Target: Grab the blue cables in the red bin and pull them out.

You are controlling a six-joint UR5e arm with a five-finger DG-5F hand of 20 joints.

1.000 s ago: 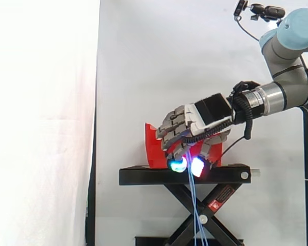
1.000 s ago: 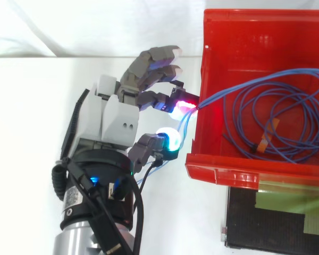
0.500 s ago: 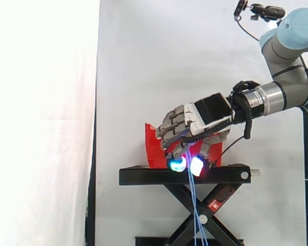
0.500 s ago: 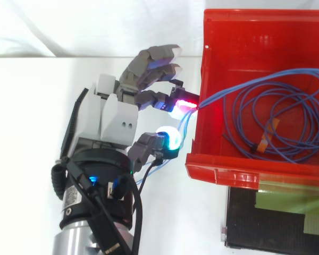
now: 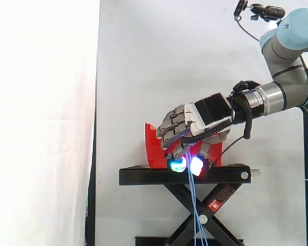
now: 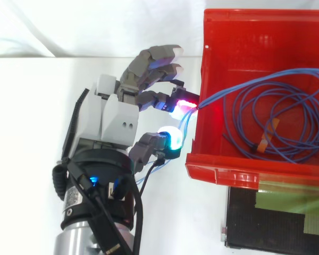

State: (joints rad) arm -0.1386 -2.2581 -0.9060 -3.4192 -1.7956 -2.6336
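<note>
Grey robotic hand [image 6: 117, 114] open around thin blue cables [image 6: 287, 155], thumb and glowing fingertips [image 6: 173, 139] apart, just outside side wall of red plastic bin [image 6: 244, 37]. Strands crossing over that wall, then hanging down past black scissor stand [image 5: 143, 177] — main coil lying inside bin.

The red bin [image 6: 223, 175] is seen from above, with the blue cables [image 6: 297, 155] coiled loosely across its floor, toward its right side. A small tan strip of tape [image 6: 265, 139] is wrapped on the coil near the bin's middle. Several strands are led up over the bin's left wall, where they pass through the open hand [image 6: 114, 119] between a red-glowing fingertip [image 6: 179, 109] and a cyan-white thumb pad [image 6: 171, 141]. The other fingers are curled. The black stand [image 6: 276, 228] is visible beneath the bin's near edge.
</note>
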